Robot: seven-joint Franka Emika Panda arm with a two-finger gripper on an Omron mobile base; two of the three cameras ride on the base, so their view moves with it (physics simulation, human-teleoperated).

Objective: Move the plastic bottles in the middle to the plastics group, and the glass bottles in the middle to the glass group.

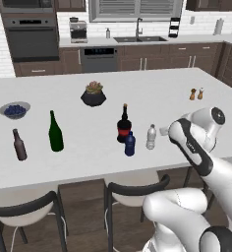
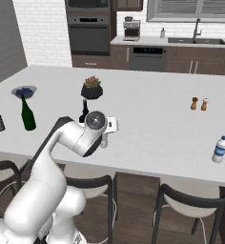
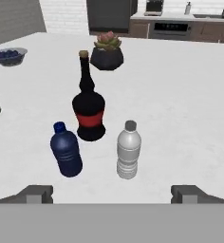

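Worktop (image 1: 88,157), white, long island with stools at its near edge; three bottles grouped upright at its middle, none touching the end effector.

Dark blue bottle (image 3: 66,154), small, blue cap; stands nearest the robot on the left of the cluster in the hand view; just in front of the red-labelled bottle.

Clear-whitish bottle (image 3: 128,152), small, ribbed body, dark grey cap; stands to the right of the blue one, with a gap between them.

Red-labelled bottle (image 3: 88,111), dark, round-bodied, thin neck; stands behind and between the two small bottles; taller than both.

Tall green bottle (image 1: 55,133) and small brown bottle (image 1: 19,145); upright side by side toward the left end of the worktop, well apart from the middle cluster.

Blue-labelled plastic bottle (image 2: 219,149); upright near the right end, alone.

Potted succulent (image 1: 94,94) in a dark pot, behind the cluster; bowl (image 1: 14,110) of dark berries at far left; two small shakers (image 1: 196,93) at far right.

End effector (image 3: 112,194); fingers spread wide apart, holding nothing; low above the worktop, near and facing the two small bottles.
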